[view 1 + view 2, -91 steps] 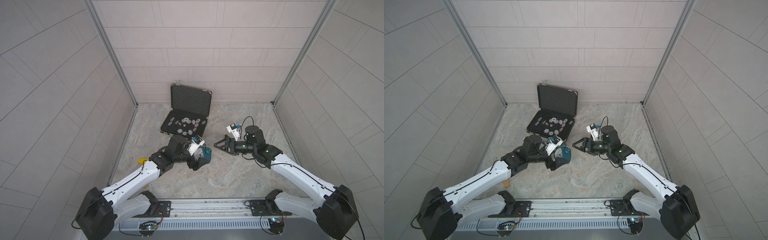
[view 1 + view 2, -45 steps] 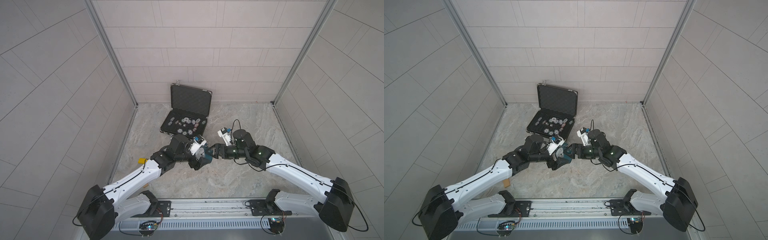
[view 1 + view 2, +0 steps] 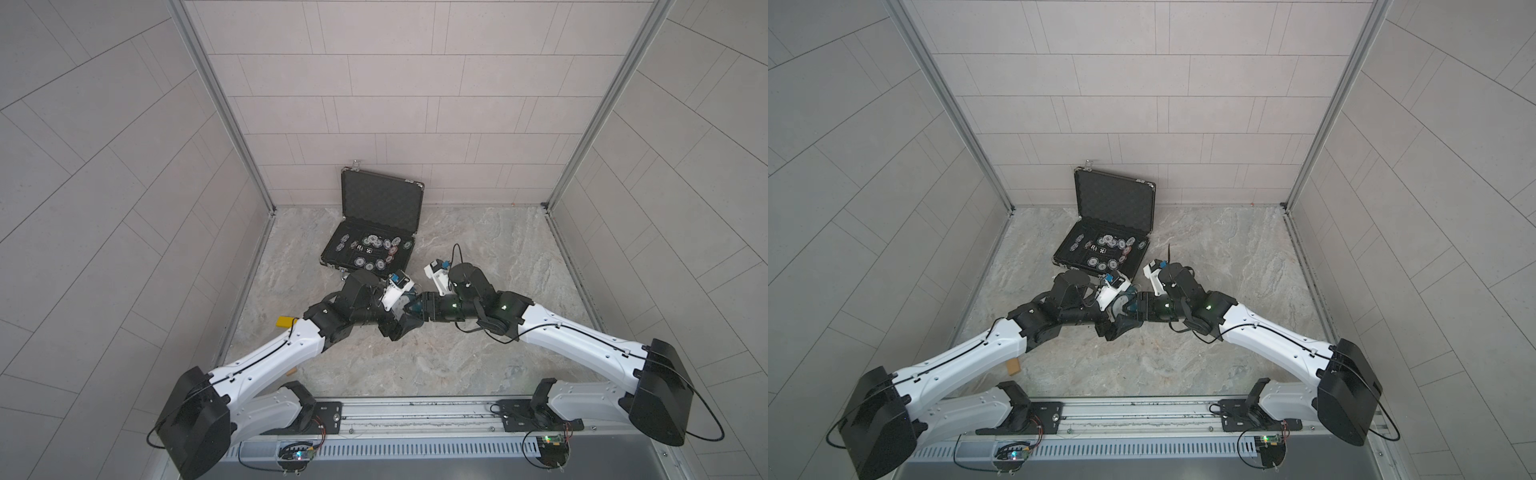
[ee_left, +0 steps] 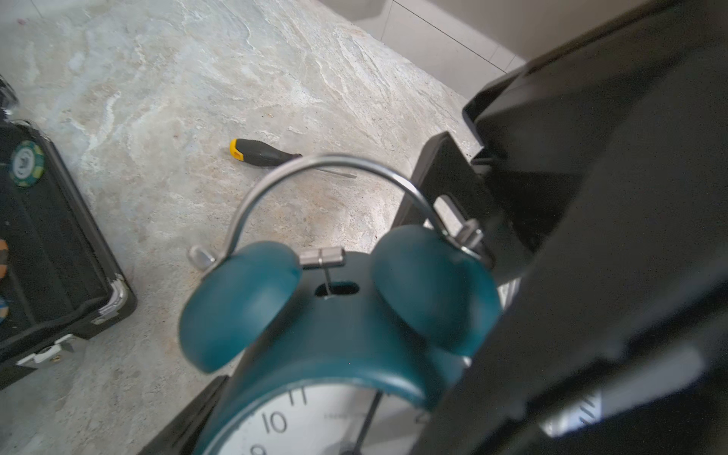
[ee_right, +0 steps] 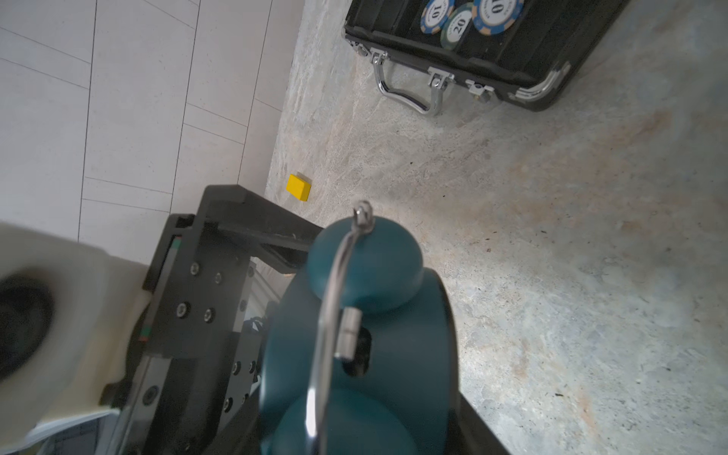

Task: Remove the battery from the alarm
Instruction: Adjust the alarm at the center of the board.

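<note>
The teal alarm (image 4: 335,338) with two bell domes and a wire handle is held off the floor at mid-table, also seen as a teal patch in both top views (image 3: 411,308) (image 3: 1128,304). My left gripper (image 3: 398,322) (image 4: 315,437) is shut on its sides, dial facing the left wrist camera. My right gripper (image 3: 417,312) (image 5: 366,433) has come in from the right. It straddles the alarm (image 5: 378,354) front to back, one black finger (image 4: 445,185) behind it and the other over the dial. The battery is hidden.
An open black case of poker chips (image 3: 374,232) (image 3: 1106,232) stands behind the grippers, close to them. A black-handled screwdriver (image 4: 264,153) lies on the stone floor. A small yellow block (image 3: 286,321) (image 5: 298,188) sits by the left wall.
My right arm swung left from about a hand's width away to the alarm, and its jaws narrowed around it. My left arm kept hold of the alarm and barely moved.
</note>
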